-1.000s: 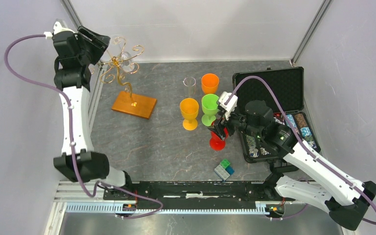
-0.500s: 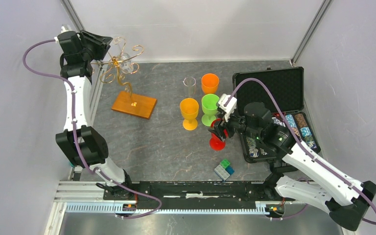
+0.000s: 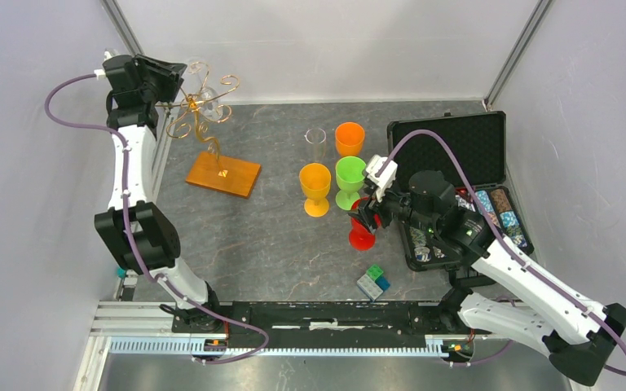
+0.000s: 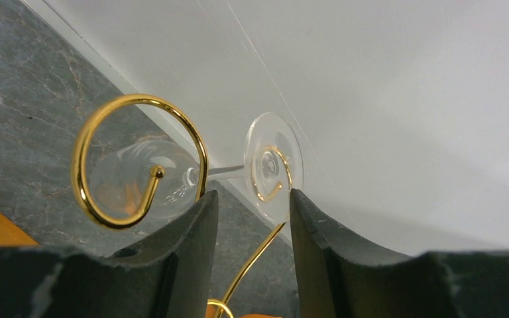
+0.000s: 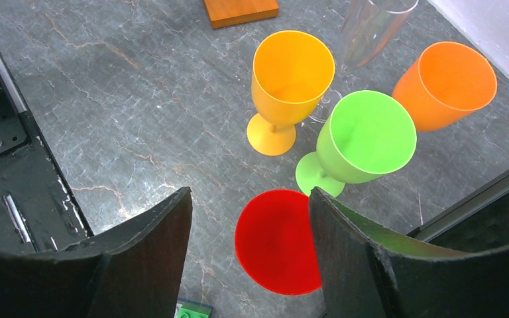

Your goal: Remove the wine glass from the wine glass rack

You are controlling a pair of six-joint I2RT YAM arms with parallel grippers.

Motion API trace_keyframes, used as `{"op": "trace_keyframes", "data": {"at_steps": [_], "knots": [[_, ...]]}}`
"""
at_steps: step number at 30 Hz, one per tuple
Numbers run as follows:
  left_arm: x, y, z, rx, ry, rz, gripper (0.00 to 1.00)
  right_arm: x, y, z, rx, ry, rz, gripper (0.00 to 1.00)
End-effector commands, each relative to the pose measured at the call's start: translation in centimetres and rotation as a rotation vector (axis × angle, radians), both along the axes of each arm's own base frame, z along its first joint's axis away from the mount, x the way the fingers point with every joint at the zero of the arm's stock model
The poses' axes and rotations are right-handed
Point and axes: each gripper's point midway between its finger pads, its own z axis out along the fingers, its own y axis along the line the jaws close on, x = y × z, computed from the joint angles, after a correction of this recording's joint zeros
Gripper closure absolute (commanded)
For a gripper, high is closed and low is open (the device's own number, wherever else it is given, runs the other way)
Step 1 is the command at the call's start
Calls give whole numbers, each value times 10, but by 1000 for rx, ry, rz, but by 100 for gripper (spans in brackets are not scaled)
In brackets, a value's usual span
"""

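The step in hand is judged to be the approach for the grasp: the left gripper [image 4: 252,197] is held at the top of the wine glass rack [image 3: 222,173] with its fingers spread and nothing caught between them. The wine glass [image 4: 172,173] is not yet taken. It is seen hanging on its side in the rack's gold curls, high above the orange base at the far left of the table [image 3: 253,236], its stem lying just beyond the open fingertips and its round foot [image 4: 273,159] towards the wall. For the next move, the fingers would need to be brought forward around the thin stem and closed gently. The glass would then have to be slid sideways out of the curl rather than pulled straight, since the wire could snag the foot or tip the light stand. The right gripper [image 5: 250,192] is also spread, poised over a red goblet [image 5: 277,242]; whether it is touched cannot be told. By count there are one rack, one wine glass on it, four coloured goblets (red, yellow [image 5: 291,69], green [image 5: 368,136], orange [image 5: 445,76]), one clear tumbler [image 3: 315,140] and one open black case [image 3: 448,142].
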Motion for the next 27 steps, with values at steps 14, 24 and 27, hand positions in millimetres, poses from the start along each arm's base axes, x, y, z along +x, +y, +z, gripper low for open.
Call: {"op": "trace_keyframes", "data": {"at_steps": [14,24,27], "knots": [[25,-6,12,-150,-98,-30,73,8,-2,16,31,-72,-34,30],[23,-7,24,-162,-131,-29,98,8,-3,13,30,-72,-36,31],[20,-10,38,-159,-179,-46,98,8,-3,14,33,-78,-34,31]]}}
